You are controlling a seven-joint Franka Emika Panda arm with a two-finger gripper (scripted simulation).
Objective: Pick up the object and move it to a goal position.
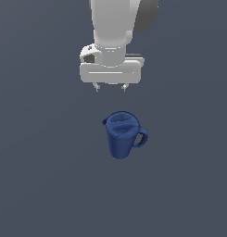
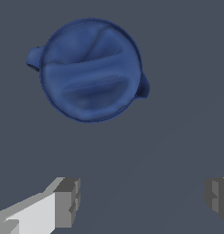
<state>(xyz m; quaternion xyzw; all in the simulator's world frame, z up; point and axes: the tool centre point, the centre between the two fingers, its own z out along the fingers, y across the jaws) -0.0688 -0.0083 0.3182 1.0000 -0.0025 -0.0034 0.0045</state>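
- Over on the exterior view's left there is only the bare grey-blue desk [image 1: 36, 185], flat and evenly lit.
- Moving toward the middle, the white arm [image 1: 112, 28] comes down from the top of the exterior view, its wide wrist block square above the scene.
- Below that block, the gripper [image 1: 110, 87] points straight down, and its two short fingers [image 1: 97, 86] are spread apart and released, holding nothing.
- In the wrist view the same fingers [image 2: 67, 201] show as grey blocks set wide apart, with open desk [image 2: 141, 160] between them.
- Now the pitcher [image 1: 121, 135]: dark blue, tapered toward its base, standing upright on the desk just below the gripper in the exterior view, and clear of it, nothing touching.
- Its lid is on, and from the wrist view the pitcher [image 2: 90, 69] reads as a round blue disc with moulded ridges across the top.
- The small spout pokes out at the upper rim toward the exterior view's left.
- The loop handle sticks out toward the exterior view's right, an open ring against the desk.
- Past the handle, on the exterior view's right, only more plain desk.
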